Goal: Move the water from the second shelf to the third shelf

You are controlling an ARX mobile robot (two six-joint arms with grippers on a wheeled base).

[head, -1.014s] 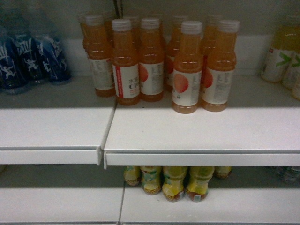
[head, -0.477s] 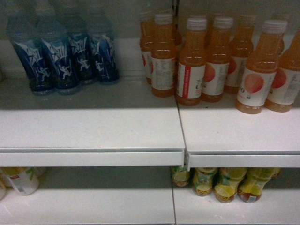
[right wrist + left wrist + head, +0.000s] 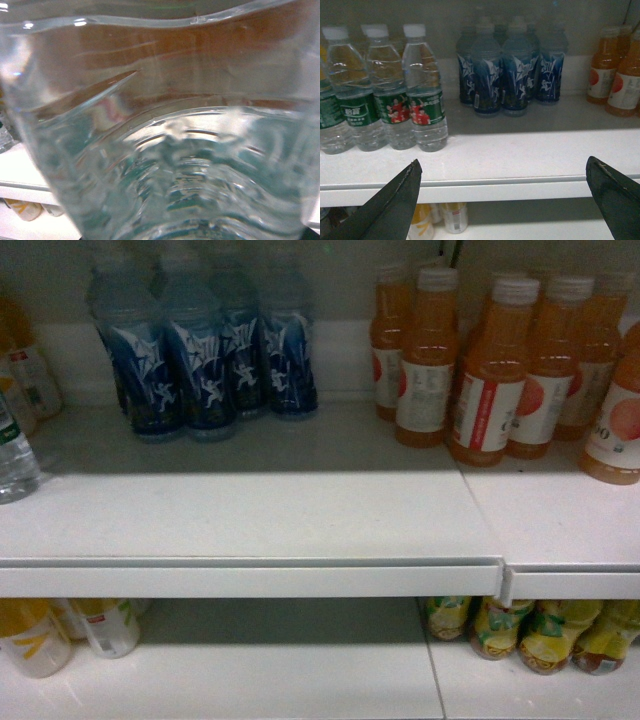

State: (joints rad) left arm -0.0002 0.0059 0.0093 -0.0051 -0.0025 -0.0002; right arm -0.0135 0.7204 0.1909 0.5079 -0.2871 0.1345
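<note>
Left pincer [image 3: 502, 200] spread wide below the shelf [image 3: 510, 155]. Right pincer unseen: cannot tell; a clear ribbed plastic water bottle [image 3: 165, 150] fills its lens. Judged full, heavy, slick, thin-walled: grip mid-body.

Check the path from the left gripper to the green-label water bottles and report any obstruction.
Nothing visible blocks it. The left gripper is open before the shelf edge; the water bottles stand ahead on its left, the blue bottles apart on their right.

Clear ribbed plastic water bottles [image 3: 422, 90] with white caps and green labels stand left on a white shelf [image 3: 520, 160], blue-labelled bottles [image 3: 512, 75] beside; the black pincer [image 3: 502, 200] gapes below.
</note>
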